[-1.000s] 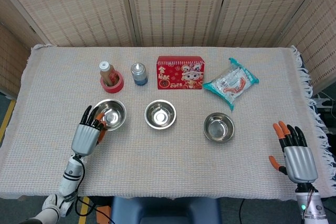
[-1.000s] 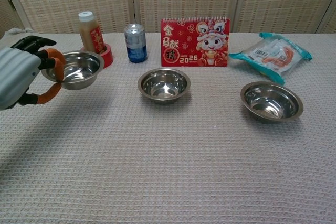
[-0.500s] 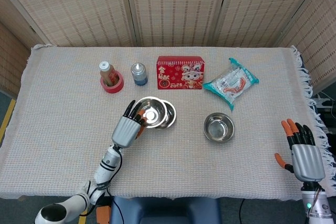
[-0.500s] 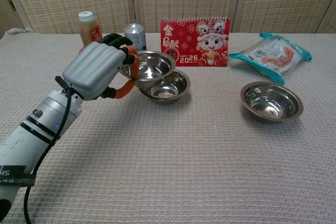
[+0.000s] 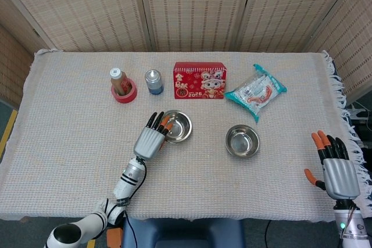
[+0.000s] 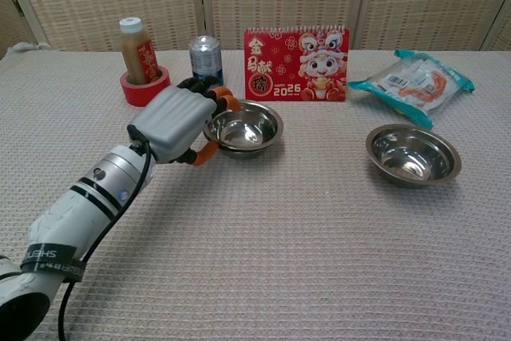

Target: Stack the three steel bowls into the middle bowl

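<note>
Left robot hand [image 6: 177,124]: it is opening to let go of the round steel bowl in the middle [image 6: 243,127], thumb and the other fingers [image 5: 157,121] by the left rim.
Middle bowl: it sits on the bench [image 5: 70,143] covered with a beige woven cloth, in front of the red desk calendar [image 5: 199,80]. In the chest view a second rim seems to show under it, so two bowls look nested here; the head view does not make this sure.
Right steel bowl [image 5: 242,140]: it stands alone on the cloth, well apart from the middle bowl, near the clear snack packet with teal edges [image 5: 256,92].
Right robot hand [image 5: 333,169]: it is at the right edge of the bench, fingers spread upward, holding nothing, and well apart from the bowls.
Other things: a brown bottle with white cap [image 6: 136,50] stands inside a red tape roll [image 6: 144,86]; a small blue can [image 6: 207,53] is beside it.
</note>
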You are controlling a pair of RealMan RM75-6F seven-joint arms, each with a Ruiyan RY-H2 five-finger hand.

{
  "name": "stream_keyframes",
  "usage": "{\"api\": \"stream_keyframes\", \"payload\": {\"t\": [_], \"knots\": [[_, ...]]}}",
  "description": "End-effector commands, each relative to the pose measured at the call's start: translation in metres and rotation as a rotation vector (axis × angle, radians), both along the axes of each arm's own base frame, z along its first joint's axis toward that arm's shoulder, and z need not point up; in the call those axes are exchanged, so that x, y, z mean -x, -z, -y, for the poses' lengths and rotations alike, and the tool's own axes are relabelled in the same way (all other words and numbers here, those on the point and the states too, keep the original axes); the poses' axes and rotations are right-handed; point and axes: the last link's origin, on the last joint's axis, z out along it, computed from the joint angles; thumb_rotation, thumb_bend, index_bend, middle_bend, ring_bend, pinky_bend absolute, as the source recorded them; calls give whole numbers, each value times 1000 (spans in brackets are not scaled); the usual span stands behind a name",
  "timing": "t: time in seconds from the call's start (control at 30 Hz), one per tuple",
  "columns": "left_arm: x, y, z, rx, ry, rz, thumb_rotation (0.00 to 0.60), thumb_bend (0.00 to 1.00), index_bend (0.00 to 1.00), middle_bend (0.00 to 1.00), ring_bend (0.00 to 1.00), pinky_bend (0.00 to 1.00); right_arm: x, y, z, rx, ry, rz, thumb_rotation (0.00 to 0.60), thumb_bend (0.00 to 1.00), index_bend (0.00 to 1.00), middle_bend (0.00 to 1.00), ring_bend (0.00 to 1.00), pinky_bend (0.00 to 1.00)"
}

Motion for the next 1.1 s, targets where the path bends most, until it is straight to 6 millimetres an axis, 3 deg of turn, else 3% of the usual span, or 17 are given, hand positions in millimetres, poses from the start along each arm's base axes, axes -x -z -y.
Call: {"api": "stream_keyframes", "payload": {"t": [0.03,0.27,0.47,0.57,0.73,1.1], "knots": [[4,-11,8,13,5,16,600,439,0,47,0,112,-1,6,1,-24,-3,-10,600,161,0,0,0,0],[10,-48,41,45,14,31,600,434,0,36,0,113,-12,33,15,-114,-69,-44,600,161,0,0,0,0],[54,-98,75,5,-72,34,600,437,0,36,0,113,-33,76,40,-222,-178,-136,600,161,17,0,0,0],[77,-117,84,-26,-130,35,600,437,0,36,0,112,-43,98,53,-259,-219,-160,600,161,94,0,0,0],[104,-133,91,-44,-199,17,600,435,0,35,0,112,-49,131,72,-290,-237,-210,600,171,227,0,0,0],[126,-163,93,-97,-224,16,600,434,0,9,0,113,-64,177,93,-305,-273,-201,600,318,544,0,0,0]]}}
